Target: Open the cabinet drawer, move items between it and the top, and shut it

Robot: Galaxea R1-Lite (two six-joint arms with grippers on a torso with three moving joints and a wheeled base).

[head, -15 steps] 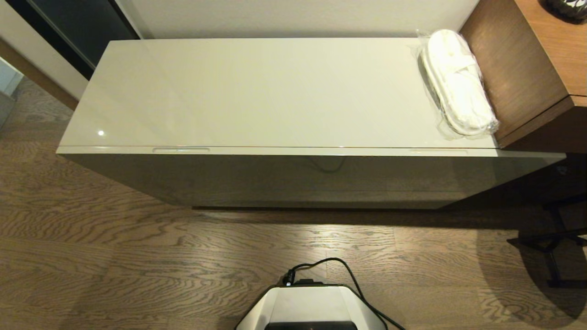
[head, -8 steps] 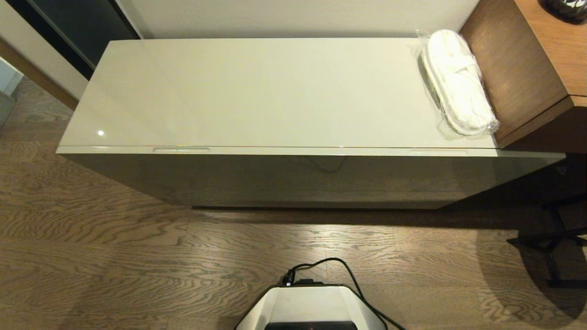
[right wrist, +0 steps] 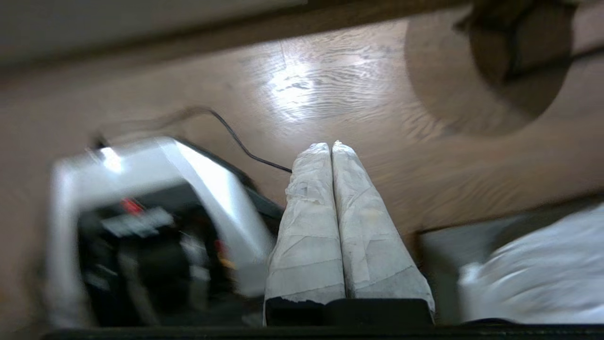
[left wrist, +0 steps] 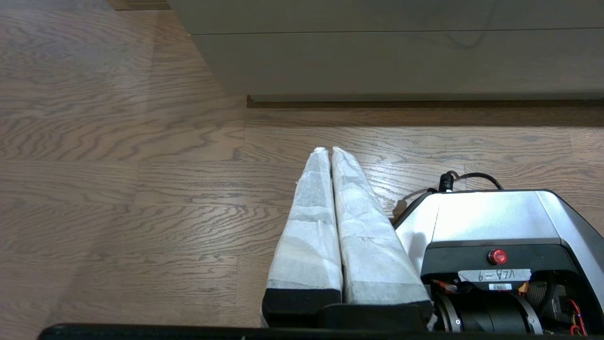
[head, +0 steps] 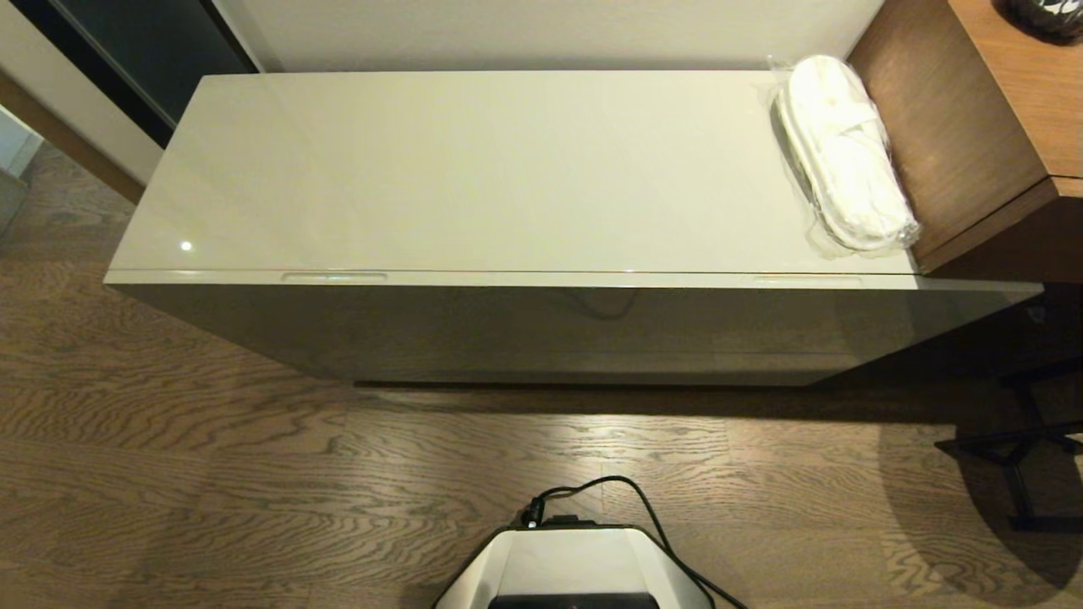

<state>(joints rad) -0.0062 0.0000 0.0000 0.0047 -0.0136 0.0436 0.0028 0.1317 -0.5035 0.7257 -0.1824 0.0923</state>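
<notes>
Low beside the robot's base (left wrist: pixel 490 222), the left gripper (left wrist: pixel 330 150) hangs clenched and empty over the floor (head: pixel 254 474). Ahead, the cabinet drawer (head: pixel 541 326) sits closed; slippers (head: pixel 842 152) (plastic-wrapped) lie at the top's (head: pixel 474 169) right end. Right gripper (right wrist: pixel 331 144) likewise clenched, empty.

One cabinet (head: pixel 541 330); one pair of wrapped slippers (head: pixel 846 156); one desk (head: pixel 998 110); one cable (head: pixel 643 507); two grippers, left gripper (left wrist: pixel 330 153) and right gripper (right wrist: pixel 331 147).

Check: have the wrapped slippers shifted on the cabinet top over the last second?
No. The slippers lie at the top's right end, against the brown desk, same as before.
</notes>
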